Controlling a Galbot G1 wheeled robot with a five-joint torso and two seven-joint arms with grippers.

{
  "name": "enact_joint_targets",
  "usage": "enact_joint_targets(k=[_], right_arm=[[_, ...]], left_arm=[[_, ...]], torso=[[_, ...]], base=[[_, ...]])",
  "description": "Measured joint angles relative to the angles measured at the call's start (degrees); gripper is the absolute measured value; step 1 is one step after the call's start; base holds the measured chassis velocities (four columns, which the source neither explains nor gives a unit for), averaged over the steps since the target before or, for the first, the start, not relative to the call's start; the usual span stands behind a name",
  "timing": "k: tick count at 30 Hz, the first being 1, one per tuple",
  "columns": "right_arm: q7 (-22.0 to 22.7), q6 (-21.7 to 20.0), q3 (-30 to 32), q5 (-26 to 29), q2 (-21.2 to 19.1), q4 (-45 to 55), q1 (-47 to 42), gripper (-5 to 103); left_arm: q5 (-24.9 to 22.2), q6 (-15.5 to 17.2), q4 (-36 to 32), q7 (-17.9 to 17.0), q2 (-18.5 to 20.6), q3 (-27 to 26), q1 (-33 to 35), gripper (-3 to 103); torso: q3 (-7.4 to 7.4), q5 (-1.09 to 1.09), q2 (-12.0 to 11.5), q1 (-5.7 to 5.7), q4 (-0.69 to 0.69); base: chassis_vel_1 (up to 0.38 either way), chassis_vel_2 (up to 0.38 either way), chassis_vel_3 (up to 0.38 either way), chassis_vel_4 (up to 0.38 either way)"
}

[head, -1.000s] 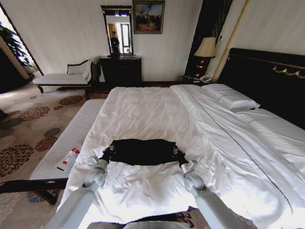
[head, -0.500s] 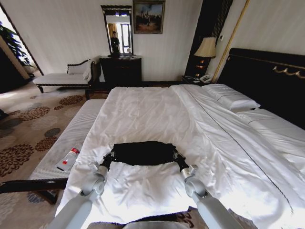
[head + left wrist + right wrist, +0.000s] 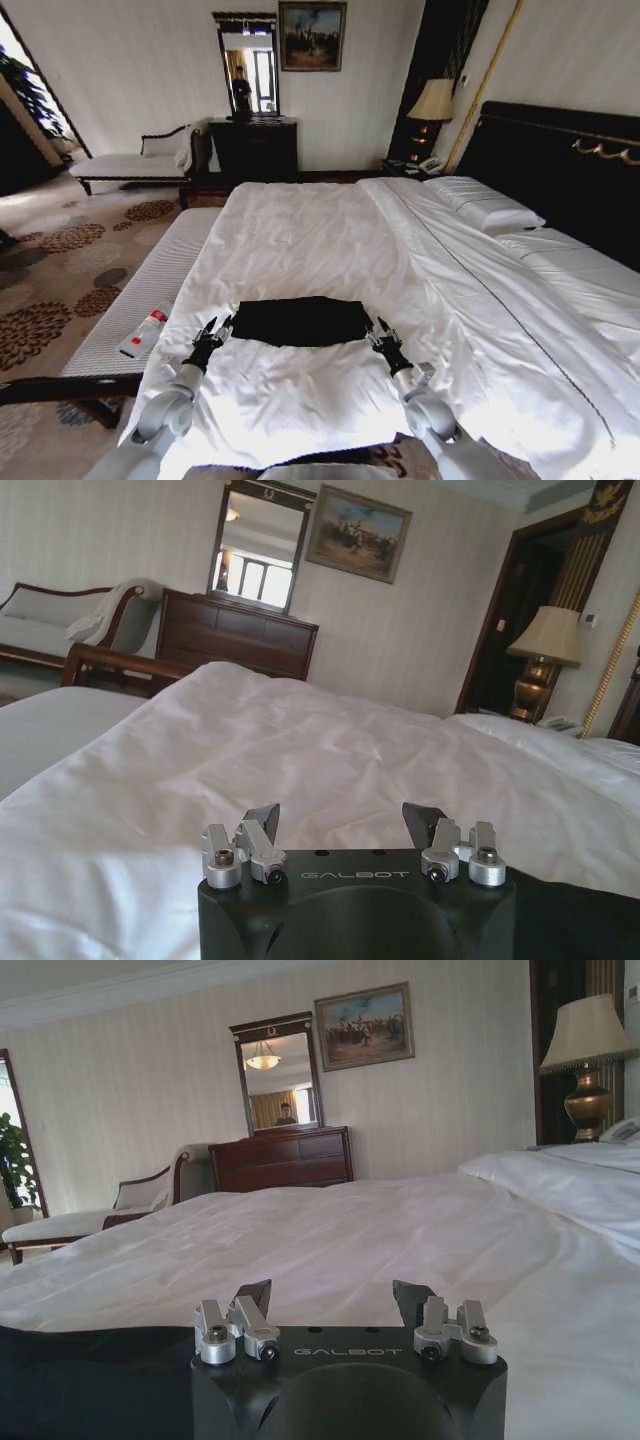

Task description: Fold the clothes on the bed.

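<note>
White bedding [image 3: 330,250] lay under the limp folded black T-shirt [image 3: 300,321], its ends beside the spread, empty left gripper [image 3: 213,331] and right gripper [image 3: 380,334]; best pinched at corners

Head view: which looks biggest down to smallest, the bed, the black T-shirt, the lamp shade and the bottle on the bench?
1. bed
2. black T-shirt
3. lamp shade and bottle look about alike; the lamp stands much farther away, so I won't rank those two.

T-shirt [image 3: 300,321] on the bed [image 3: 330,240], left tool [image 3: 216,330] just left of it, right tool [image 3: 377,332] just right
</note>
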Motion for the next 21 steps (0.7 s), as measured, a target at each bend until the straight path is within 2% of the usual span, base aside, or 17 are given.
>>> enact_joint_targets(k=[1,2,3,4,5,6,8,9,10,16,17,21], right_arm=[[0.07,-0.24,-0.66,0.00,-0.84,-0.58,2.00,74],[0.12,-0.43,-1.17,0.04,-1.36,-1.13,3.57,80],[0.17,-0.68,-1.70,0.14,-1.80,-1.69,4.99,80],[0.20,-1.17,-3.30,0.33,-2.70,-3.38,8.50,90],[0.20,-1.17,-3.30,0.33,-2.70,-3.38,8.50,90],[0.23,-1.32,-4.54,0.32,-3.19,-4.70,10.80,90],[0.22,-1.41,-7.12,0.22,-3.82,-7.08,14.13,99],[0.22,-1.45,-9.84,0.15,-4.22,-9.61,17.20,100],[0.22,-1.45,-9.84,0.15,-4.22,-9.61,17.20,100],[0.27,-1.45,-17.04,-0.41,-2.88,-17.10,24.25,100],[0.27,-1.45,-17.04,-0.41,-2.88,-17.10,24.25,100],[0.68,-1.40,-20.28,-0.70,-0.58,-20.67,27.46,100]], left_arm=[[0.28,0.45,-1.15,-0.51,0.57,0.86,-0.44,72],[0.31,0.96,-1.79,-1.06,0.92,1.67,-1.10,78],[0.30,1.42,-2.09,-1.49,1.16,2.36,-1.86,83],[-0.39,2.80,-2.04,-3.32,1.70,4.93,-5.49,89],[-0.39,2.80,-2.04,-3.32,1.70,4.93,-5.49,89],[-1.13,3.87,-1.43,-4.46,1.93,6.71,-8.50,94],[-2.74,5.38,0.61,-6.10,2.08,10.74,-14.41,97],[-4.40,6.56,3.71,-7.90,1.87,15.67,-20.87,99],[-4.40,6.56,3.71,-7.90,1.87,15.67,-20.87,99],[-8.27,7.93,17.11,-12.02,-2.36,31.45,-40.44,100],[-8.27,7.93,17.11,-12.02,-2.36,31.45,-40.44,100],[-8.95,7.89,24.77,-12.28,-4.87,38.82,-47.72,100]], torso=[[0.00,0.02,0.00,0.00,0.01],[0.00,0.00,0.00,0.00,0.03],[0.00,0.01,0.00,0.00,0.03],[0.01,0.00,0.00,0.00,0.02],[0.01,0.00,0.00,0.00,0.02],[0.00,0.01,0.00,0.00,0.02],[0.01,0.00,0.00,0.00,0.01],[0.01,0.01,-0.01,0.02,-0.01],[0.01,0.01,-0.01,0.02,-0.01],[0.02,0.01,-0.01,0.03,-0.03],[0.02,0.01,-0.01,0.03,-0.03],[0.02,0.00,-0.01,0.03,0.00]], base=[[0.000,0.000,0.000,0.000],[0.000,0.000,0.000,0.000],[0.000,0.000,0.000,0.000],[0.000,0.000,0.000,0.000],[0.000,0.000,0.000,0.000],[0.000,0.000,0.000,0.000],[0.000,0.000,0.000,0.000],[0.000,0.000,0.000,0.000],[0.000,0.000,0.000,0.000],[0.000,0.000,0.000,0.000],[0.000,0.000,0.000,0.000],[0.000,0.000,0.000,0.000]])
